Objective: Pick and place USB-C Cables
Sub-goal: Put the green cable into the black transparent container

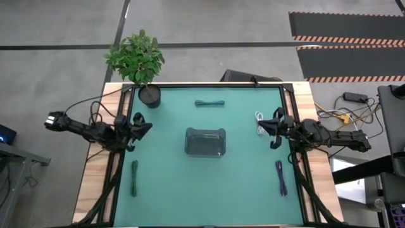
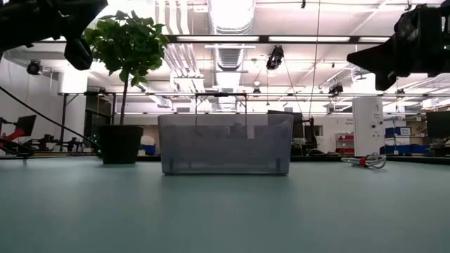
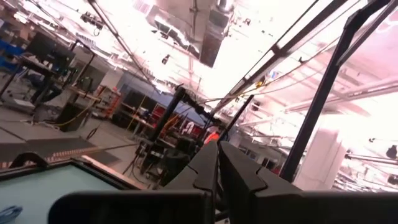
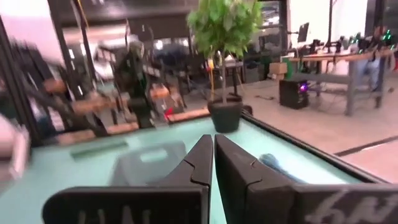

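Note:
Four cable bundles lie flat on the green mat around a clear bin (image 1: pixel 205 142): green (image 1: pixel 134 178) near left, dark teal (image 1: pixel 209 103) far middle, white with red (image 1: pixel 260 122) on the right, purple-blue (image 1: pixel 281 178) near right. The white-and-red one also shows in the low view (image 2: pixel 365 161). My left gripper (image 1: pixel 147 128) hovers at the mat's left edge, raised, and is shut (image 3: pixel 217 169). My right gripper (image 1: pixel 274 130) hovers at the right edge, just near of the white cable, and is also shut (image 4: pixel 213 154). Neither touches a cable.
A potted plant (image 1: pixel 149 95) stands at the mat's far left corner. The bin (image 2: pixel 225 144) sits in the mat's middle between the two arms. Bare wood borders the mat on both sides. Open mat lies near of the bin.

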`<action>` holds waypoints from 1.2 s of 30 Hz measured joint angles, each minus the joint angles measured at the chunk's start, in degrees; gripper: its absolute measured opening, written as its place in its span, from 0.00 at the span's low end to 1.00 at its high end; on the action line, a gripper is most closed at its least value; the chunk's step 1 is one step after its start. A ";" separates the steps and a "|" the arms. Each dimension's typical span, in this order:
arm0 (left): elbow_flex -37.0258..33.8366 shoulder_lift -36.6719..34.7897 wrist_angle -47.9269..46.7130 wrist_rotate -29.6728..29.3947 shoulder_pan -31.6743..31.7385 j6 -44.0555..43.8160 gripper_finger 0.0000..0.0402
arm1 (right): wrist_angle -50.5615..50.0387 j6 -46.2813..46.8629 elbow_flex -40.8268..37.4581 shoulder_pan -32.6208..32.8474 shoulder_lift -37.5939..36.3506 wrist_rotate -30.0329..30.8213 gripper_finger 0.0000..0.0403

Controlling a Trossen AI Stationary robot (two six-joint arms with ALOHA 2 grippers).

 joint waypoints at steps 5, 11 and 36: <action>0.14 0.02 -0.04 -0.15 0.00 0.40 0.00 | 8.21 1.23 0.00 0.00 0.00 -0.04 0.02; 0.10 0.04 -0.37 -0.17 0.00 0.39 0.00 | 15.86 -2.95 0.00 0.00 -0.02 -0.03 0.02; 11.50 32.92 -2.86 -0.07 -4.63 -41.23 0.00 | 24.97 -23.99 1.73 0.00 -0.02 -0.04 0.02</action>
